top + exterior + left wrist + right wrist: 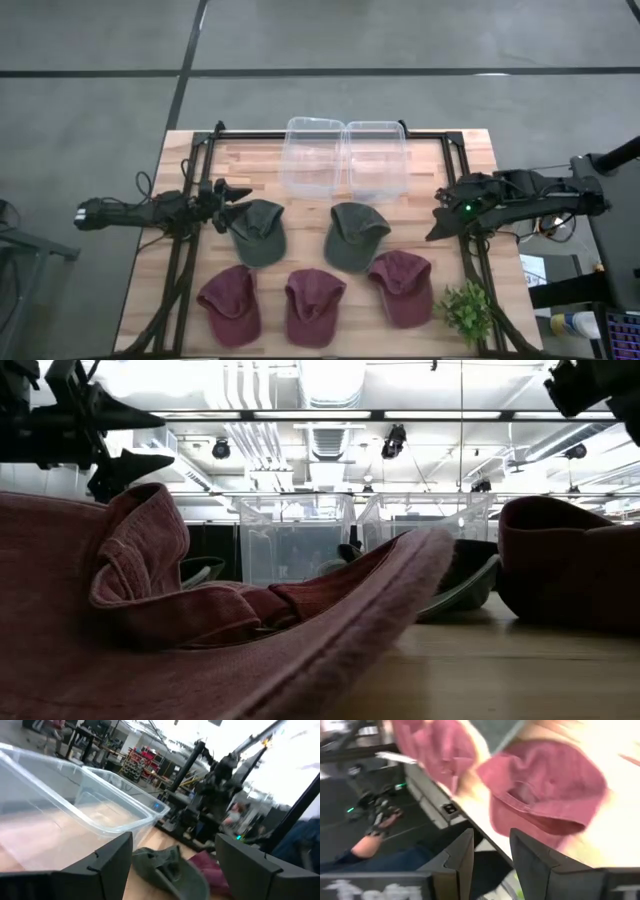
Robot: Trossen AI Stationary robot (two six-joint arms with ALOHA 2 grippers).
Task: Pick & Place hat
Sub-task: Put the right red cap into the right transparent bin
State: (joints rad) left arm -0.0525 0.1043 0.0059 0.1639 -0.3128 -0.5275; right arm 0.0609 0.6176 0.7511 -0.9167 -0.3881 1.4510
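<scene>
Cloth hats [314,305], matt; clear plastic bins [346,158]; wood table [262,152].

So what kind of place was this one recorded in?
Likely a robotics lab or workshop: exposed ceiling ducts, red-stocked storage shelves behind, and a wooden-topped black-framed workbench.

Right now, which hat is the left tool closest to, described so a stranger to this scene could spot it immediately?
Start at the two clear bins at the table's far edge. In front of them lie two green caps; take the left green cap, just beside the open left tool. Its twin sits to its right, and the three caps in the front row are maroon.
</scene>
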